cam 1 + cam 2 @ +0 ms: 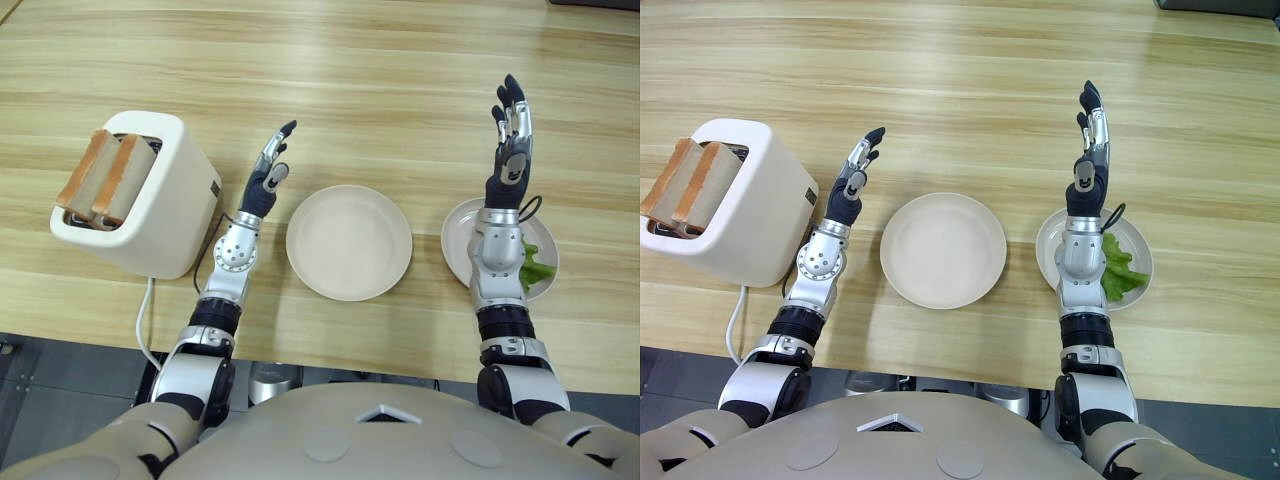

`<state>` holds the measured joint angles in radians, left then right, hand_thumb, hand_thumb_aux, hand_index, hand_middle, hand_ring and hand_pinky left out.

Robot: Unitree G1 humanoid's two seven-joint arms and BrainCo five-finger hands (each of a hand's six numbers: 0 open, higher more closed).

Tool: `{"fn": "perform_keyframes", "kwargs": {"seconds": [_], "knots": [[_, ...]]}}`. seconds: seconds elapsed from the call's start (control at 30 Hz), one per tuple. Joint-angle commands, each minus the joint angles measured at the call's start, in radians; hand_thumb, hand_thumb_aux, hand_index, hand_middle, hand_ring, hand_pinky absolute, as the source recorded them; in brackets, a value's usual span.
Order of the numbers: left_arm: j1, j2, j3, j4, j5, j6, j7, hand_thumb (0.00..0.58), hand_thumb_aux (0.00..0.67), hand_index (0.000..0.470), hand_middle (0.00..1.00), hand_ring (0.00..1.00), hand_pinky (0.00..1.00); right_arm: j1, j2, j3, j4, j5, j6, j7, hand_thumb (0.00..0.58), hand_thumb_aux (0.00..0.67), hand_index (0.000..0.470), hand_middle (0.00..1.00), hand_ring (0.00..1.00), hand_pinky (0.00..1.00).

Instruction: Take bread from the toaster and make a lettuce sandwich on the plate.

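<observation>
A cream toaster [150, 205] stands at the left of the wooden table with two slices of toasted bread [105, 175] sticking up from its slots. An empty cream plate [349, 241] lies in the middle. At the right a smaller plate [1050, 240] carries green lettuce [1120, 268], partly hidden by my right forearm. My left hand [271, 166] is held flat and open between the toaster and the empty plate. My right hand [510, 135] is raised open above the lettuce plate's far side. Neither hand holds anything.
The toaster's white cord [145, 320] drops over the table's near edge [350, 370]. Bare wooden tabletop [350, 90] stretches beyond the plates and toaster.
</observation>
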<state>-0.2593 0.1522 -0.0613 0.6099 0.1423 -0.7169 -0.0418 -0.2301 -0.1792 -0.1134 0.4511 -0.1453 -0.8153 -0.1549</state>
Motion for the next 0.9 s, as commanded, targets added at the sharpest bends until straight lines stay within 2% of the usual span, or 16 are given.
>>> {"fn": "perform_keyframes", "kwargs": {"seconds": [0.03,0.5,0.67,0.7,0.8,0.9], "knots": [[0.026,0.026,0.021,-0.028,-0.009,0.004,-0.002,0.0,0.0,0.0,0.0,0.0,0.0,-0.001,0.016,0.021,-0.025,-0.01,0.015,0.008,0.0,0.0,0.0,0.0,0.0,0.0],[0.079,0.06,0.064,-0.082,-0.037,0.01,-0.004,0.0,0.0,0.0,0.0,0.0,0.0,-0.029,0.051,0.068,-0.021,-0.025,0.028,0.016,0.0,0.0,0.0,0.0,0.0,0.0],[0.088,0.082,0.058,-0.118,0.061,-0.019,0.055,0.0,0.0,0.0,0.0,0.0,0.0,-0.022,0.052,0.068,-0.029,-0.032,0.028,0.014,0.0,0.0,0.0,0.0,0.0,0.0],[0.096,0.086,0.058,-0.146,0.093,-0.022,0.075,0.0,0.0,0.0,0.0,0.0,0.0,-0.021,0.051,0.068,-0.03,-0.033,0.028,0.013,0.0,0.0,0.0,0.0,0.0,0.0],[0.165,0.105,0.072,-0.412,0.27,-0.004,0.132,0.0,0.0,0.0,0.0,0.0,0.0,-0.019,0.052,0.065,-0.033,-0.023,0.034,0.016,0.0,0.0,0.0,0.0,0.0,0.0],[0.222,0.127,0.1,-0.684,0.238,0.105,0.063,0.0,0.0,0.0,0.0,0.0,0.0,-0.02,0.054,0.065,-0.036,-0.015,0.042,0.019,0.0,0.0,0.0,0.0,0.0,0.0]]}}
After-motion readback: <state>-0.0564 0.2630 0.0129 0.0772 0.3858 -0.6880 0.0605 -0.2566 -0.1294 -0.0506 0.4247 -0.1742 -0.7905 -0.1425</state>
